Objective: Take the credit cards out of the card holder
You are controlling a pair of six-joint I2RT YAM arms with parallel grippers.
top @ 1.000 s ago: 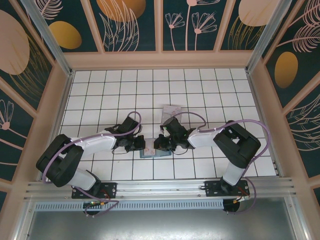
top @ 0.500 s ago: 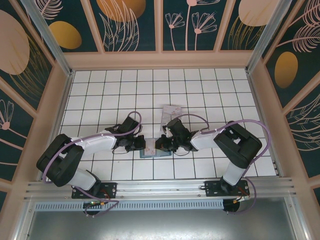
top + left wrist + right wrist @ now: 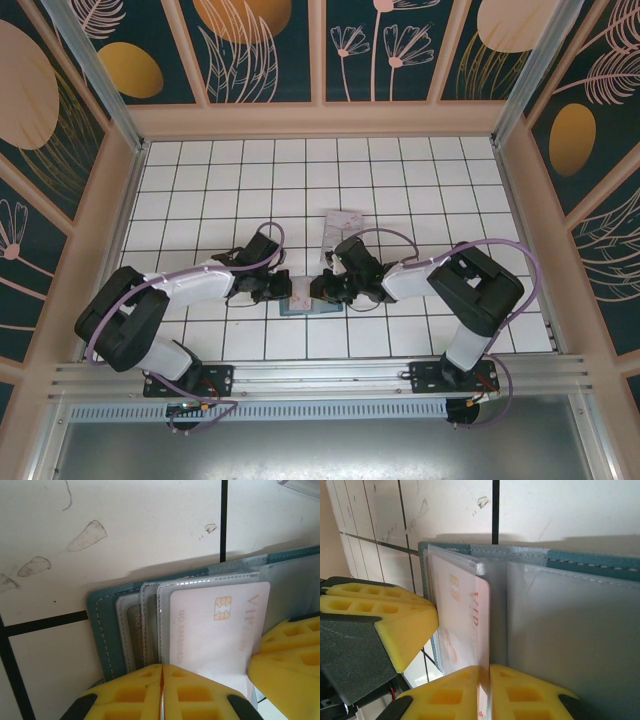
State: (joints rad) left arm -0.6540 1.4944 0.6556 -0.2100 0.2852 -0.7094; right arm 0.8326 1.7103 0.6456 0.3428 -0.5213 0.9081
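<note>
On the table [image 3: 200,170] | left pincer [image 3: 162,674] pressed shut at card holder [image 3: 102,625] edge | right pincer [image 3: 485,675] pinching pale card [image 3: 215,630] | we'd say stiff, slick, light: grip bare edge

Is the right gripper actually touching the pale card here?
Touching. The right wrist view shows the pale card's lower edge pinched in the right gripper, running down between its nearly closed jaws.

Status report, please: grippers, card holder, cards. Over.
Left gripper shut on card holder, at its edge. Right gripper shut on pale card, card still in clear sleeve. Clear tray beyond, apart.
</note>
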